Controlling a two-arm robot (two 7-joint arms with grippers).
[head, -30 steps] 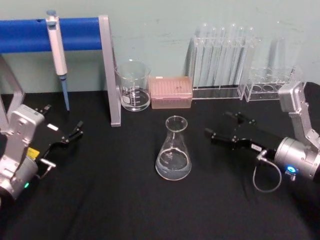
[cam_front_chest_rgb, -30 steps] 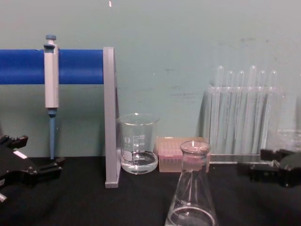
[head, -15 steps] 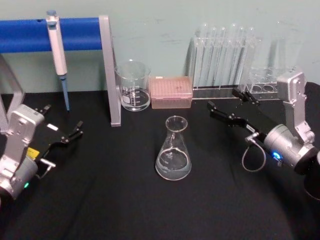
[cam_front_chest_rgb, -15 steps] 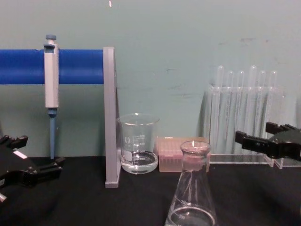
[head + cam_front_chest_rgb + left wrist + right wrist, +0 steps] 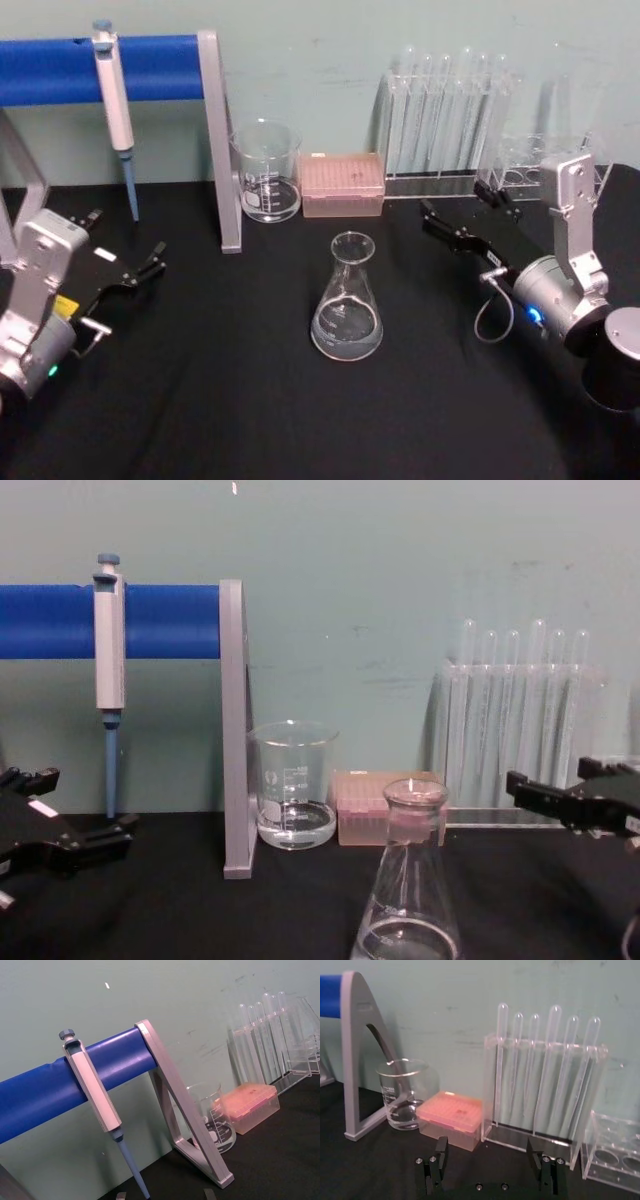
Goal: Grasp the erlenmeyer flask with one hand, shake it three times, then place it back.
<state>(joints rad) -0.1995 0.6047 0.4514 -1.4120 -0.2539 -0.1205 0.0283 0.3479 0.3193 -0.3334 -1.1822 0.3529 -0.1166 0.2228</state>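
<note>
Clear glass, the erlenmeyer flask (image 5: 347,302) stands upright on the black tablecloth (image 5: 250,400) near the middle of the table, a little clear liquid pooled in its wide base, and neither gripper touches it. The right gripper (image 5: 462,216) hangs above the cloth to the flask's right and somewhat behind it, well apart from it, its two black fingers spread wide with nothing between them; the right wrist view shows the same fingers (image 5: 439,1159) parted and pointing toward the pink tip box (image 5: 450,1119) and the rack of test tubes (image 5: 545,1090). In the chest view this gripper (image 5: 560,792) comes in from the right edge at about the height of the flask's rim (image 5: 415,794). The left gripper (image 5: 125,255) sits parked at the left side of the table, its fingers open and holding nothing. Behind the flask, by the wall, stand a beaker (image 5: 267,171) with some liquid, the pink box just beside it, and the tube rack farther right. A pipette (image 5: 116,110) hangs from the blue bar (image 5: 60,68) of a stand at the back left.
</note>
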